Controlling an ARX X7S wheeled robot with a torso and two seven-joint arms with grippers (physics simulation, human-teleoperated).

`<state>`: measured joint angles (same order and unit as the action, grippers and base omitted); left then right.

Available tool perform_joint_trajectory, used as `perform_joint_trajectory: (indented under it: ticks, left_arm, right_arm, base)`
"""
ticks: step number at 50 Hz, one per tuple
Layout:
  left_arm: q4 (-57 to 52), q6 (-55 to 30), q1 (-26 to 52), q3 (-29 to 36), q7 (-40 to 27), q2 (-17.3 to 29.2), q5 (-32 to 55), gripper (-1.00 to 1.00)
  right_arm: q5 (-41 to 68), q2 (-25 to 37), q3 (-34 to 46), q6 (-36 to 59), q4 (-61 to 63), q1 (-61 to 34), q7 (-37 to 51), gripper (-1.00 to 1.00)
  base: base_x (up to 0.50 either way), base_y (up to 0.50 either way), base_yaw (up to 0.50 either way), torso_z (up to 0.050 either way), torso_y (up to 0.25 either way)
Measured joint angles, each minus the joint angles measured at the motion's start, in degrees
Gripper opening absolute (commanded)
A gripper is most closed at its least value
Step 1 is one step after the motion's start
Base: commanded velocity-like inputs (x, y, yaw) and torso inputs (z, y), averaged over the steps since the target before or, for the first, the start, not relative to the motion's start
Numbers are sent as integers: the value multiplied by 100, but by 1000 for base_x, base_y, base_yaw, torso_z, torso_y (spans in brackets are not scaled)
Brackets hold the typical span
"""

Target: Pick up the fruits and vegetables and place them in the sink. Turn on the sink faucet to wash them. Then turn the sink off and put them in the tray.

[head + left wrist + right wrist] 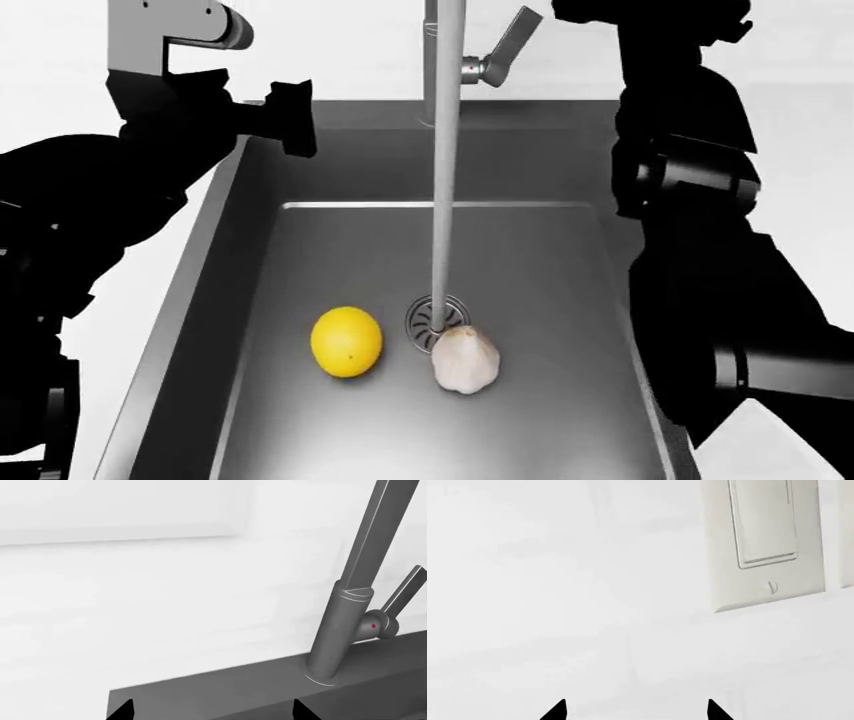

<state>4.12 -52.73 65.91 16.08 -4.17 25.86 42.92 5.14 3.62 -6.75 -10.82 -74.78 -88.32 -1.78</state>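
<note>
Garlic bulb (pixel 465 360), off-white with a pointed tip, lies nearest you on the floor of the sink (pixel 534 260) in the head view, touching the round drain grate (pixel 430 318) at the grate's 5 o'clock. At the bulb's 9 o'clock, apart from it by a narrow strip of basin floor, sits the lemon (pixel 347 341), bright yellow and oval. Both rest in the dark grey basin, slightly toward its near end.

Over them runs the sink faucet (pixel 445 150): its straight squared spout reaches from the back rim toward the drain, and its end stands above the grate. The lever handle (pixel 513 40) projects from the faucet body toward 1 o'clock. In the left wrist view you see the same faucet (pixel 350 595) rising from the sink's back deck (pixel 220 690), with the lever (pixel 403 592) angled upward beside a small red dot on its hub.

Your left gripper (pixel 212 711) shows only two dark fingertips, set well apart with nothing between them; in the head view that arm hangs over the sink's rim at 10 o'clock. Your right gripper (pixel 636 711) likewise shows two separated fingertips, empty, facing a white wall that carries a pale switch plate (pixel 764 540). In the head view the right arm (pixel 694 200) rises along the sink's 3 o'clock side, near the lever.
</note>
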Motion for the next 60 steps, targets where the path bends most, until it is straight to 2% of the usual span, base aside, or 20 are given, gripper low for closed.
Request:
perform_joint_trajectory:
  ticks: [7,20,26,47,60]
  left_arm:
    - [92,78,9,52,48,-70,-26,100]
    - [211,134,125,172,156,-196,-41,100]
    - [257,157,161,219,199,-238,-45,100]
    - [278,181,148,257,202,-250,-30,100]
    - [136,125,44,165,98,-153,48,100]
  right_arm:
    - [-118,98,-8,231,185,197,62,100]
    - [-234,155,106,1316,1557,932,34,100]
    - [-248,140,178,1544,1822,1123,-29,100]
    - [-209,-9,345,869,469,744,-326,100]
    - [-197,-121,343,706,119,609,-503,100]
  base:
    - [0,0,0,0,0]
    - [0,0,0,0,0]
    - [0,0,0,0,0]
    - [0,0,0,0,0]
    - [0,0,0,0,0]
